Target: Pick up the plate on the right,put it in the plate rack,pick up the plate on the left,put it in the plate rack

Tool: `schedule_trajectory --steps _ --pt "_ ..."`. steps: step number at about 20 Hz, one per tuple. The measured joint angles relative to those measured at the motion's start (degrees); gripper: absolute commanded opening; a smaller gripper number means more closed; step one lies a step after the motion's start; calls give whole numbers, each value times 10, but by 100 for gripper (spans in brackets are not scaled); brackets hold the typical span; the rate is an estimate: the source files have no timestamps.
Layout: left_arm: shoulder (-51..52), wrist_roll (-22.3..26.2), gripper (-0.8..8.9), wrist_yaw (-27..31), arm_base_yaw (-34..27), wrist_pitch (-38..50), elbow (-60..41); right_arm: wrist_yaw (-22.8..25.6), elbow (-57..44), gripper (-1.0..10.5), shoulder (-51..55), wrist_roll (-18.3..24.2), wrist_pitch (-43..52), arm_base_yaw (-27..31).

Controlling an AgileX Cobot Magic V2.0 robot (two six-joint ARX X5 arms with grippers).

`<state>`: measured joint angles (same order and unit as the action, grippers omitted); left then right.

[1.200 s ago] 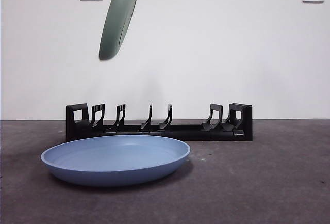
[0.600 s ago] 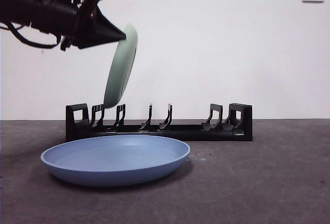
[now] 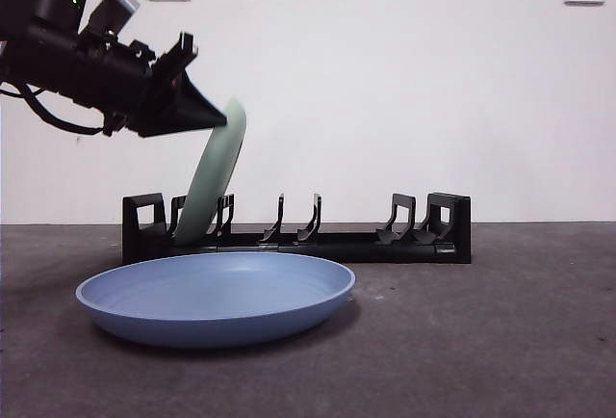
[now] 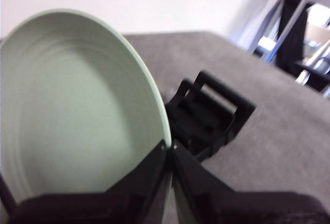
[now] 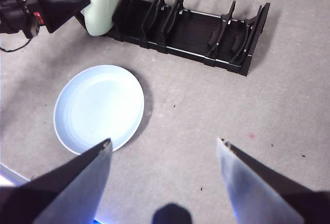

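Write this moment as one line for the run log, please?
left gripper: shut on green plate, lowering it into plate rack end slot | right gripper: open, waiting above | blue plate: on table

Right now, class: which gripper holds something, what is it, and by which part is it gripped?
The left gripper pinches the green plate by its upper rim, lower edge in the plate rack. The right gripper is open, holding nothing.

Green plate (image 3: 212,182) tilted, lower edge in end slot of black plate rack (image 3: 298,230); blue plate (image 3: 216,296) flat on table in front.
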<state>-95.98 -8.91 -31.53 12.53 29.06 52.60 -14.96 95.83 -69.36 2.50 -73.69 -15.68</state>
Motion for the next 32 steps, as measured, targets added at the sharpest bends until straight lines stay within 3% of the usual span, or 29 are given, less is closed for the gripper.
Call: schedule_trajectory --steps 5,8,10,17,23,26,30,32 --pt "0 34 15 2 0 -16 0 0 -1 346 -8 3 0 0" --pt "0 28 194 1 0 -9 0 0 -1 346 -8 4 0 0" --pt "0 14 222 -2 -1 -9 4 0 -1 346 -8 5 -1 0" --pt "28 -4 231 -45 -1 -56 42 0 -1 346 -8 5 -2 0" --pt "168 1 231 -47 -5 -152 42 0 -1 346 -14 5 0 0" --pt "272 62 231 -47 -5 -247 42 -13 -1 346 -48 5 9 0" --pt "407 205 232 -37 -5 -423 43 -87 -6 346 -117 5 61 0" --pt "460 264 328 -17 -5 -504 43 -89 -12 346 -156 5 74 -10"
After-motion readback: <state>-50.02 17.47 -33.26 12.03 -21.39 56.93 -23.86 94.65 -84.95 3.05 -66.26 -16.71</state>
